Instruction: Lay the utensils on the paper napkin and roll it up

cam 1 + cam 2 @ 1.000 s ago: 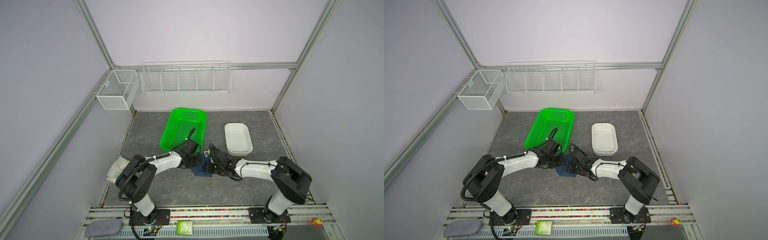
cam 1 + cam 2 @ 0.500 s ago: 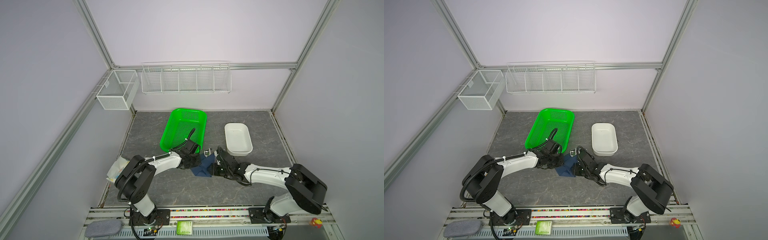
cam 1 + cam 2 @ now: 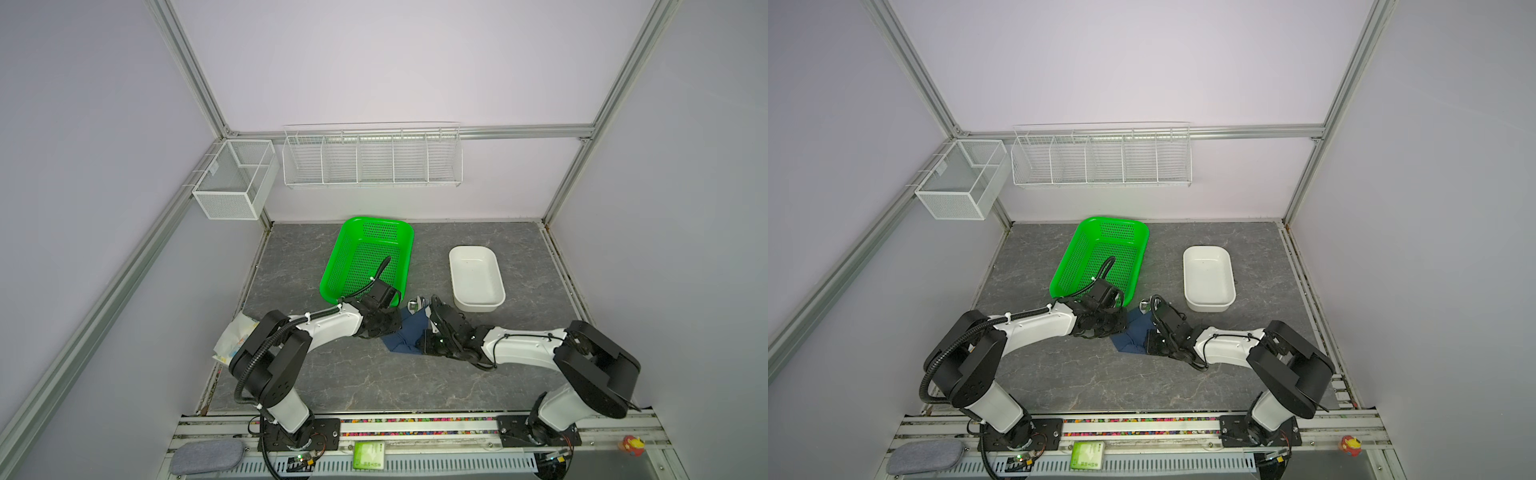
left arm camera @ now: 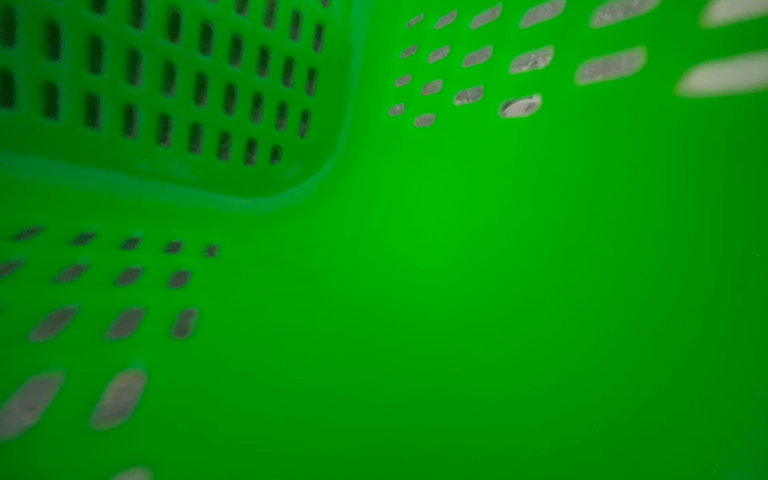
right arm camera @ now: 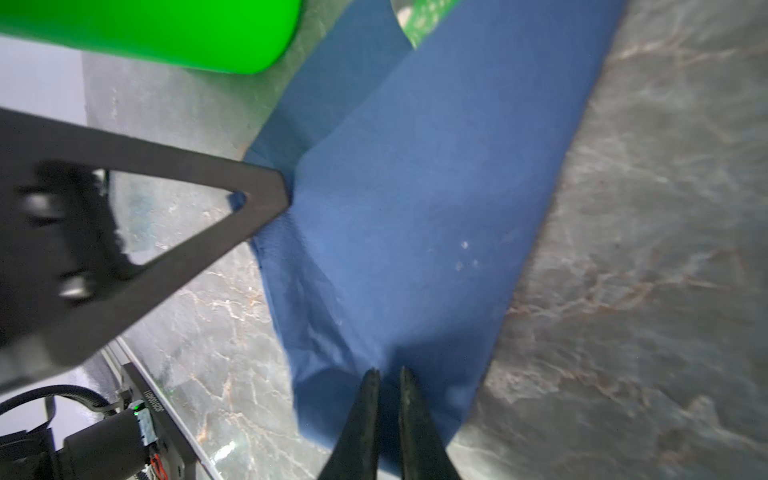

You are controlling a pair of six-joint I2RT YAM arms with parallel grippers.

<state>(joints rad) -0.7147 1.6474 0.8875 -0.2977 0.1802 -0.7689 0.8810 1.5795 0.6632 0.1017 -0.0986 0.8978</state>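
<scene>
Both top views: paper napkin (image 3: 409,332) (image 3: 1133,337) down on the grey table (image 3: 374,386), folded over into a blue band, just in front of the green basket (image 3: 353,237) and between the two arms. Poking out of its far end, the utensils (image 3: 417,304) (image 3: 1144,305): shiny heads only, the rest hidden under the paper. Left gripper (image 3: 394,328) low at one long edge, right gripper (image 3: 423,341) low at the near end. Too dark and small here to read either pincer. White dish (image 3: 478,308) well apart to the right.

Left wrist view: nothing but green basket (image 4: 415,291) wall, blurred and very close. No sight of the pincer. Shut tight, though whether on paper cannot be told.

Right wrist view: paper napkin (image 5: 436,187) running away from the right gripper (image 5: 388,374). Fingertips (image 5: 368,403) drawn almost together, only a sliver between, pinching a pucker of the blue sheet. One black finger (image 5: 272,189) of the left gripper touching the side edge, right where the paper creases.

Judged handling: thin, soft, light paper with no stiffness of its own — easy to tear or drag. Metal inside heavy by comparison, hard and slippery, likely to slide out of the open end. Best taken at the free edge or a corner with a shallow pinch and turned over the metal core — never pulled flat along the table.
</scene>
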